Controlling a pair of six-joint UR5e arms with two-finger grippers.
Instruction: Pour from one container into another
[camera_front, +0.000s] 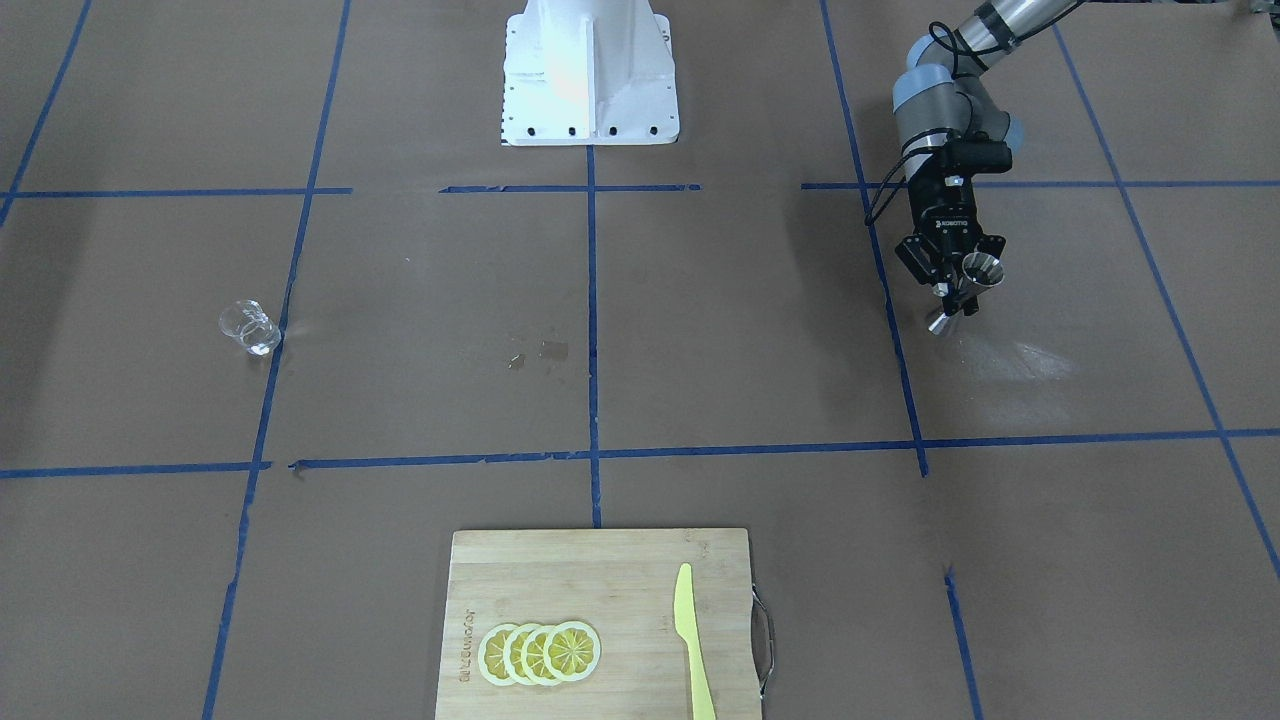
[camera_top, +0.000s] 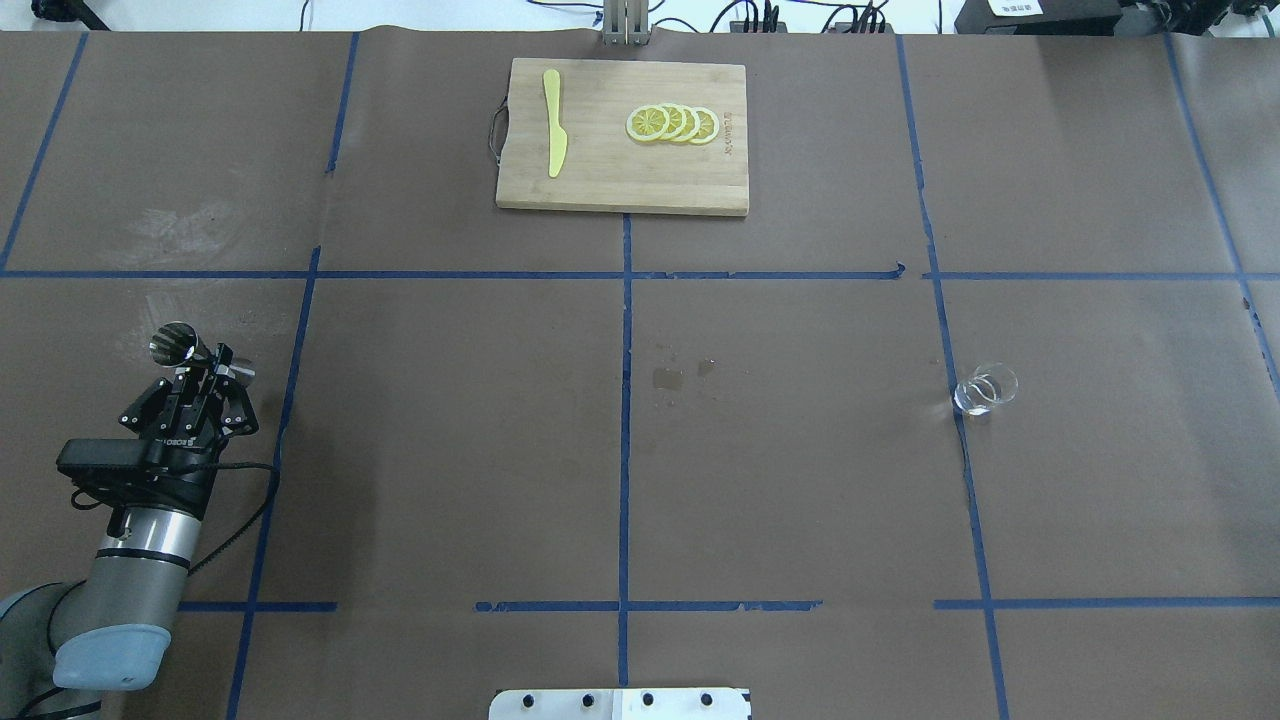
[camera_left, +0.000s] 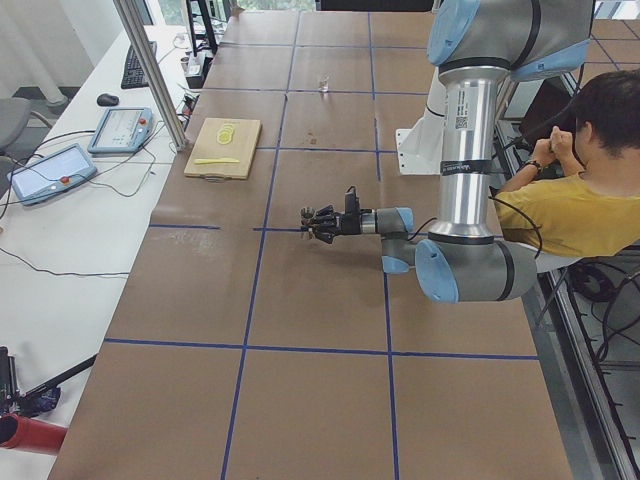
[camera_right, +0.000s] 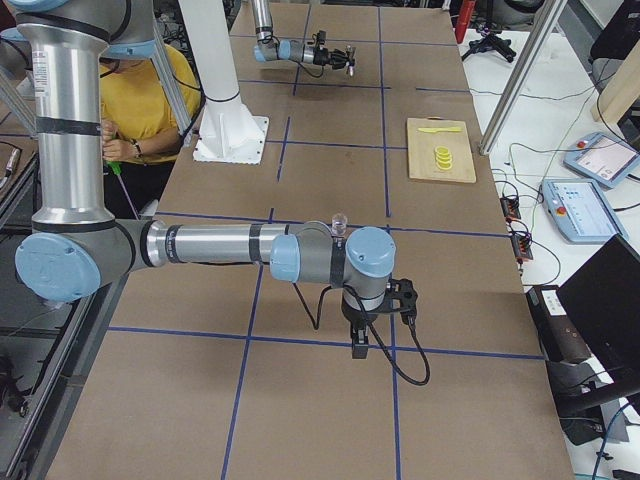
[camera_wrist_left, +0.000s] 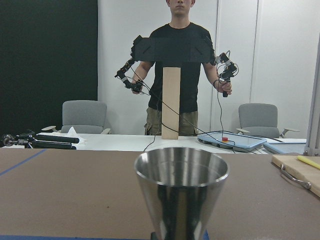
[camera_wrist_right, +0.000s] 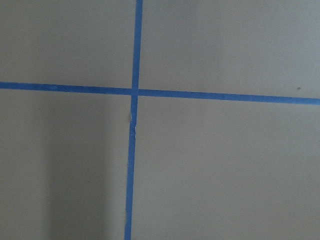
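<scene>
The left gripper (camera_front: 957, 295) is clenched on the narrow waist of the jigger (camera_front: 981, 268), far out on the robot's left side of the table (camera_front: 740, 330). The gripper reaches in level and low. The jigger stands upright between its fingers, one cone above them and one below. From the left wrist camera the upper cone (camera_wrist_left: 181, 185) fills the foreground with its mouth open to the top; I cannot see inside it. Its foot hangs above the paper.

The glass (camera_front: 248, 328) stands by itself on the robot's right side, just beside a blue tape line and well apart from the jigger. Nothing touches it. I cannot make out whether it holds anything.

The right gripper (camera_right: 358, 345) points straight down over the paper at the near end of the table in the right side view. Its wrist camera shows only brown paper and a cross of blue tape, so I cannot tell whether it is closed or released.

Two small damp marks (camera_front: 540, 352) lie near the middle of the table. On the far edge from the robot sits a board (camera_front: 600, 570) with a yellow knife (camera_front: 690, 640) and a row of overlapping lemon slices (camera_front: 540, 652). A person in yellow (camera_left: 570, 200) sits behind the robot.
</scene>
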